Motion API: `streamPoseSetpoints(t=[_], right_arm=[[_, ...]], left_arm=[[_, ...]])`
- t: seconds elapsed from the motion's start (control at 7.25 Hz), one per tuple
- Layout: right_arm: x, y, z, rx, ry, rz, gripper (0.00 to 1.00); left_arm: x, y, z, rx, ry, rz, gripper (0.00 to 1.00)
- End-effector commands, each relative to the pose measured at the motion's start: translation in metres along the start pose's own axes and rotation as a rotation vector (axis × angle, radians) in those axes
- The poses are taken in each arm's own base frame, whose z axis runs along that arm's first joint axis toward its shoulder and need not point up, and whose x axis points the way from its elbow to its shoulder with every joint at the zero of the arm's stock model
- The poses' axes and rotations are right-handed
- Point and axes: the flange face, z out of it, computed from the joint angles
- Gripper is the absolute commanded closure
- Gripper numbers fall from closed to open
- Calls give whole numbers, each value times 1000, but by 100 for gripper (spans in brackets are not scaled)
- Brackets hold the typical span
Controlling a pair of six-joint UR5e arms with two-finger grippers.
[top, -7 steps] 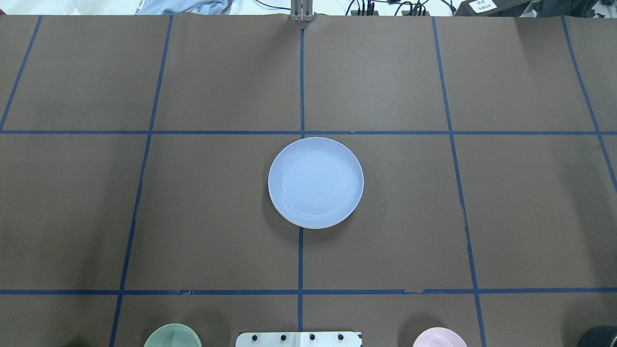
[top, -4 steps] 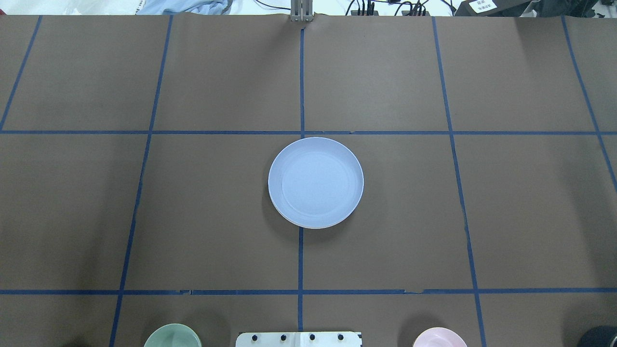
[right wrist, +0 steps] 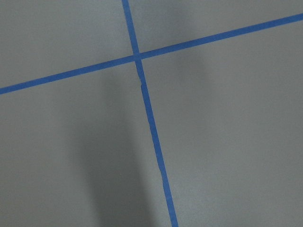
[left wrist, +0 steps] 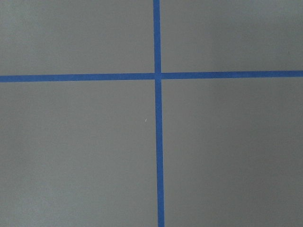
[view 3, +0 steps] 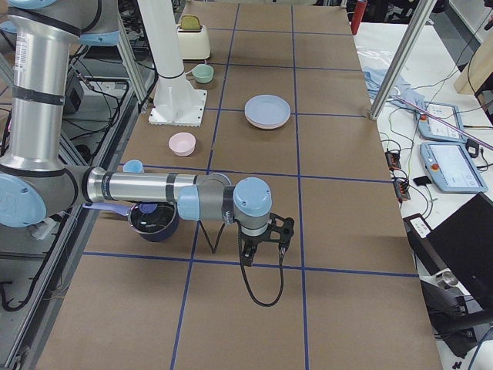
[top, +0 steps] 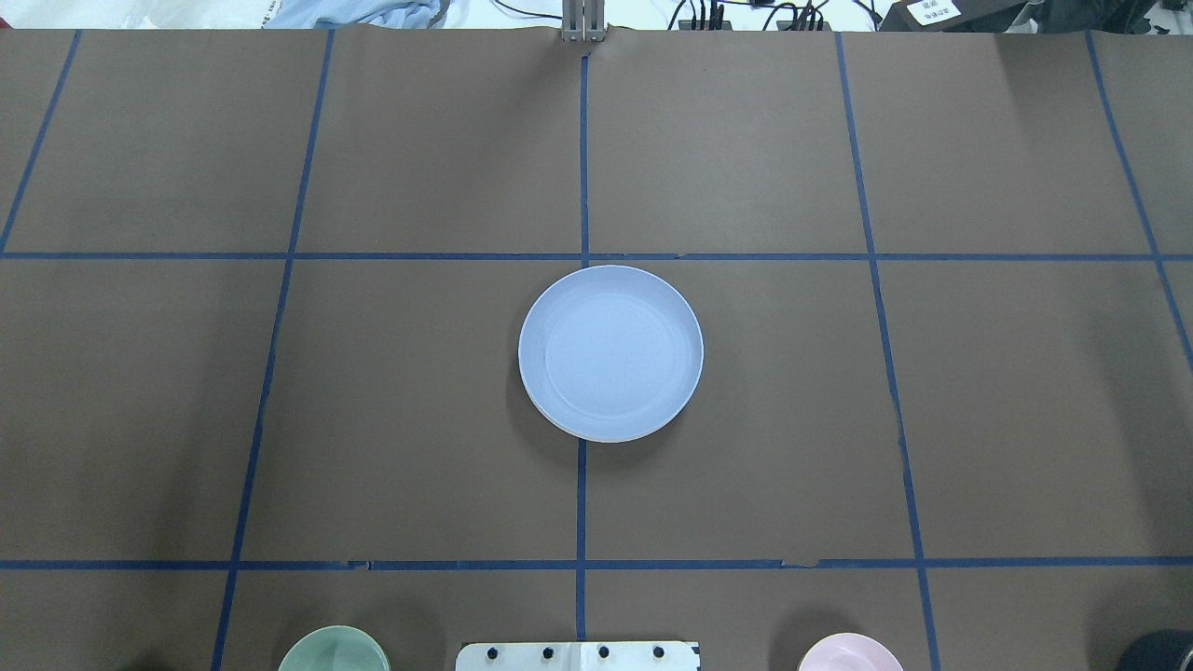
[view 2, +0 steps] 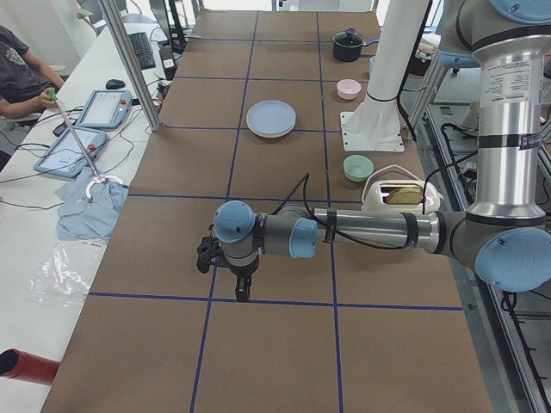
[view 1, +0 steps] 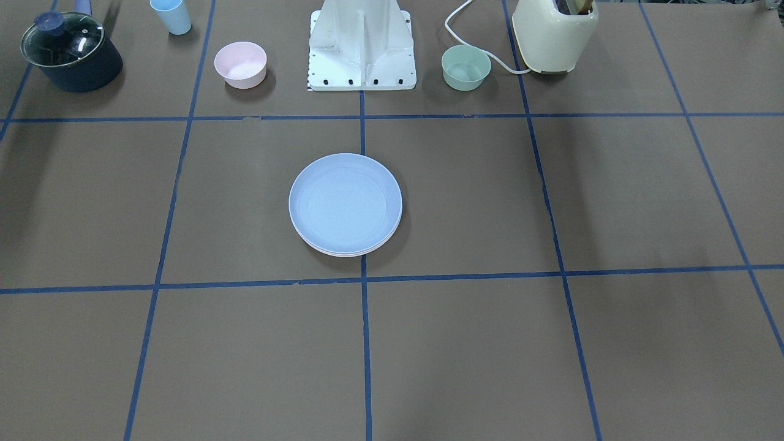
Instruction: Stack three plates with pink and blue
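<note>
**Plates look stacked, so here's how we'd handle them**

The pile of plates (view 1: 345, 205) sits right in the middle of the desk (top: 280, 419), on the centre tape line. The blue plate (top: 610, 352) is on top. From the front view paler rims (view 1: 343, 252) peek out under its near edge. It looks like two, but we wouldn't swear to the count or the colours. If it is two, our guess is that the stacking is done.

Both arms are parked well away from the pile, the left arm (view 2: 370, 231) out at one end of the desk and the right arm (view 3: 146, 187) at the other. We only get the left jaws and the right jaws from the side cameras. The right jaws are open, but we can't tell whether the left are open or closed. Both wrist cameras show only bare desk and tape.

As for handling, these read to us as light, stiff plastic, matte enough not to be slick and not breakable. The raised rim is the only real place to take hold, with one finger inside and one outside. It's shallow, so the bite is thin. Since the plates are nested, we'd expect pinching the top one to drag the one below along or nudge the pile off centre.
</note>
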Motion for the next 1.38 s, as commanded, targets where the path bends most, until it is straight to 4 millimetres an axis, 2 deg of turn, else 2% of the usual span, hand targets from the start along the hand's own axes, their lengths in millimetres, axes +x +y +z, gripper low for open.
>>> streamPoseSetpoints(t=[0.0, 0.41, 0.83, 1.24], right_arm=[[2, 0, 2, -3, 1, 3, 0], [-1, -2, -1, 7, 0, -34, 0], [0, -1, 0, 2, 0, -148, 0], [1, -1, 1, 0, 2, -149, 0]], left_arm=[[0, 0, 0, 0, 0, 0, 0], [1, -1, 0, 2, 0, 4, 0], [0, -1, 0, 2, -1, 4, 0], [0, -1, 0, 2, -1, 5, 0]])
